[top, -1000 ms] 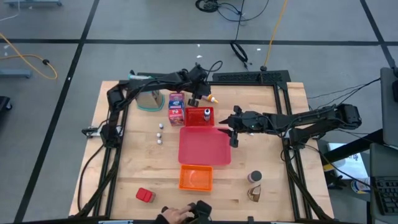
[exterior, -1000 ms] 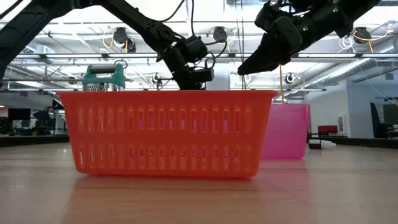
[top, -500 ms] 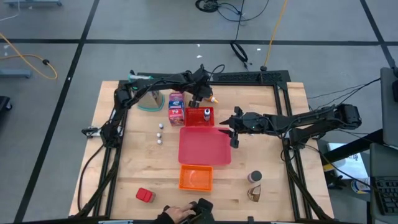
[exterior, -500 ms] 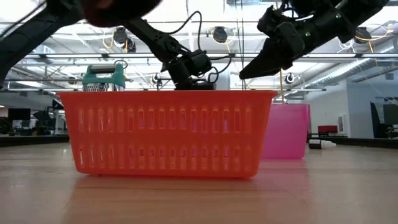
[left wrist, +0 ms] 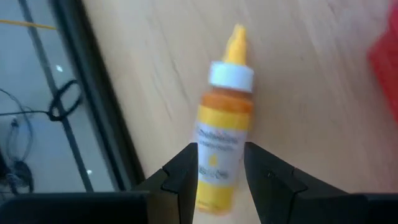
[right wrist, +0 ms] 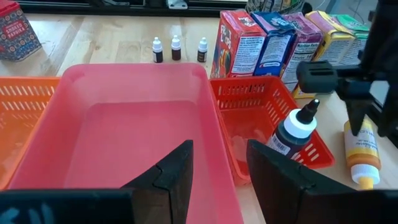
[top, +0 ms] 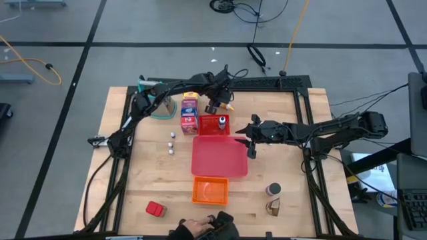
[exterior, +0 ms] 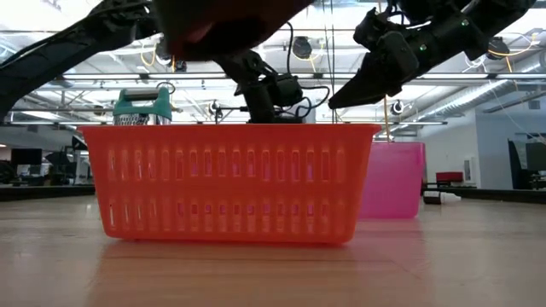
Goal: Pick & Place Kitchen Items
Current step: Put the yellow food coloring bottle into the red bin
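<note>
**Ana:** Left wrist view showed the yellow squeeze bottle [left wrist: 222, 124] best. Where did it lie?

**Ben:** On its side on the table [left wrist: 311, 112], close to the far edge, just behind the small red basket [top: 213, 125]. The left gripper [left wrist: 221, 168] hung right over it, fingers spread, one on each side of the bottle's lower body. I could not tell whether they touched it.

**Ana:** And around it?

**Ben:** A dark dropper bottle [right wrist: 292, 134] leaned inside that red basket. Left of the basket stood a row of food boxes [right wrist: 280, 46], red, blue, purple, yellow and green. Three little jars [right wrist: 176, 48] sat on the table left of the big pink tray [right wrist: 118, 143].

**Ana:** The right gripper?

**Ben:** The right gripper [top: 251, 148] hovered at the pink tray's right rim, fingers apart, holding nothing.

**Ana:** Nearer us?

**Ben:** An orange basket [top: 210, 191], a red block [top: 155, 209] to its left, and a shaker [top: 273, 190] and a brown piece [top: 273, 208] to the right. A person's hand [top: 192, 230] rested at the near edge.
</note>
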